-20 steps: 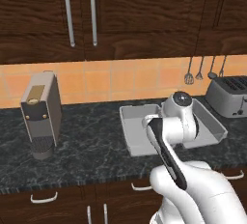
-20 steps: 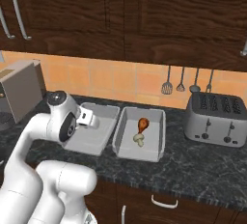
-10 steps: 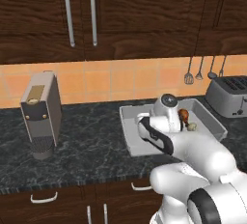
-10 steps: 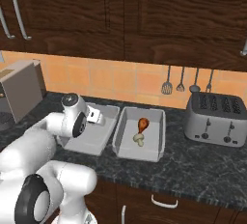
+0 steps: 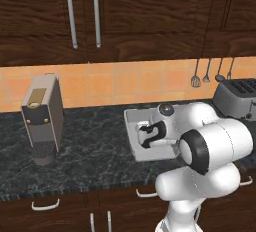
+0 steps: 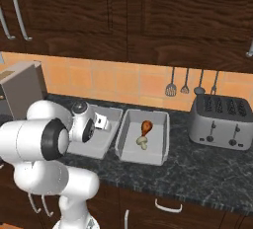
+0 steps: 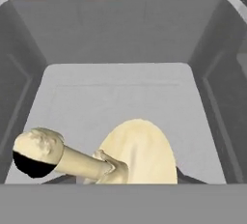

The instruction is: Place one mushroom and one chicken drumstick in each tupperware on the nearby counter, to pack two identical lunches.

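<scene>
You get flat, even rendered light, bright orange backsplash (image 5: 125, 83), dim dark cabinets (image 6: 148, 16), soft sheen on the toaster (image 6: 220, 122), no glare or blur, faint shadow inside the tupperware (image 7: 120, 92), coarse close-up textures in your hand view.

Surface (image 5: 90, 151): long black-grey marbled stone top over dark wooden drawer fronts with curved silver handles. Directly on it, left to right: a grey-brown coffee machine (image 5: 43, 117) standing upright near the left end; two grey tupperware tubs side by side at centre, left tub (image 6: 102, 135) and right tub (image 6: 143, 136) nearly touching; a silver four-slot toaster (image 6: 220, 121) at the right, near the tiled back wall.
</scene>
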